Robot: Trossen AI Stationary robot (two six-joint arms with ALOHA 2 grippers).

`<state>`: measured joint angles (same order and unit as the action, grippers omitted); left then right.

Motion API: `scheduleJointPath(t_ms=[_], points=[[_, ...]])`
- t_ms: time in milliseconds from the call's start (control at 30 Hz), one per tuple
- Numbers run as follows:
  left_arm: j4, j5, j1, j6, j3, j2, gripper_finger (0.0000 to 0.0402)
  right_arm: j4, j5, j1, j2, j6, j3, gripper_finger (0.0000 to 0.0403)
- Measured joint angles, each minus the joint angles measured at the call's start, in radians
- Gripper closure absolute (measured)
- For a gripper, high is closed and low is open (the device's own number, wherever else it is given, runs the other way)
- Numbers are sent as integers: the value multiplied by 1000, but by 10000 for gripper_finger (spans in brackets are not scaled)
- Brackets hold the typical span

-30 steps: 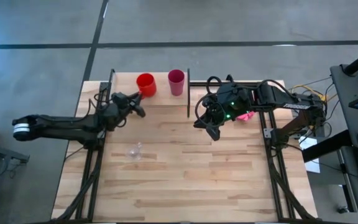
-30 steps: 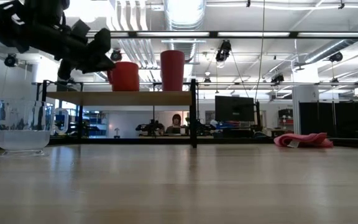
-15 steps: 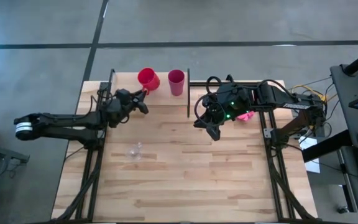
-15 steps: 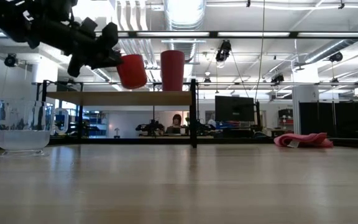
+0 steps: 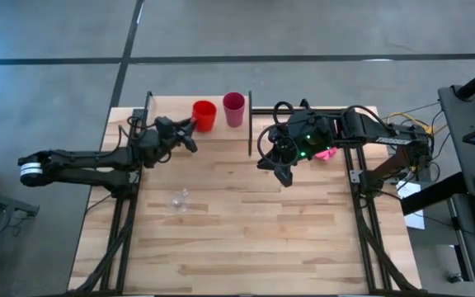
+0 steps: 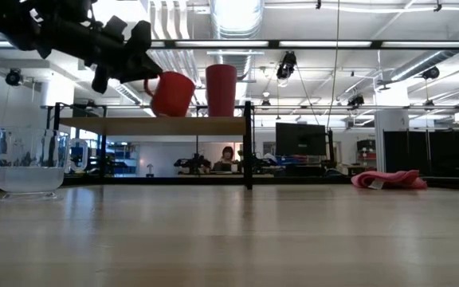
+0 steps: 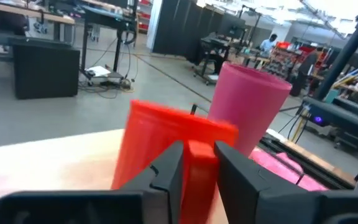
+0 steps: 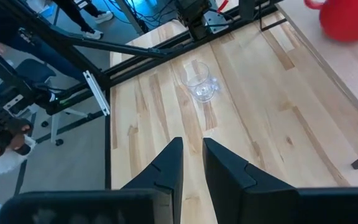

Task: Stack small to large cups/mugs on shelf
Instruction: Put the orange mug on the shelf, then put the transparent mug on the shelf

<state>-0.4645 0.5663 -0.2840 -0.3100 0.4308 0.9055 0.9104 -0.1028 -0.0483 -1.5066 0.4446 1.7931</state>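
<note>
The red mug is tilted just over the shelf, close beside the magenta tumbler, which stands upright on the shelf board. My left gripper is shut on the mug's handle. In the low view the mug leans next to the tumbler. The clear glass cup stands on the tabletop nearer the front. My right gripper hovers right of the shelf, empty, with its fingers a narrow gap apart. My left gripper pinches the red mug's handle between its two fingers. The fingers come nearly level from the table's left side. The mug is tilted, its base low over the shelf board. I cannot tell whether the base touches the board.
Thin black posts stand at the shelf's ends. A pink cloth lies at the table's right, behind my right arm. Bare plank tabletop stretches across the near half.
My left gripper has moved toward the shelf and taken hold of the red mug's handle. The mug, which stood upright on the shelf, has been lifted and tipped, then carried toward the table's right, up beside the tumbler.
</note>
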Motion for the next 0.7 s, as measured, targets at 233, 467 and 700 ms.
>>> scheduleJointPath(t_ms=[233, 467, 700], points=[[4, -8, 0, 0, 1, 6, 323, 1, 0, 0, 0, 0, 0, 346], [2, -9, -2, 2, 0, 6, 323, 2, 0, 0, 0, 0, 0, 346], [3, -12, -4, 32, 22, -27, 323, 11, -1, 0, 0, 0, 0, 346]])
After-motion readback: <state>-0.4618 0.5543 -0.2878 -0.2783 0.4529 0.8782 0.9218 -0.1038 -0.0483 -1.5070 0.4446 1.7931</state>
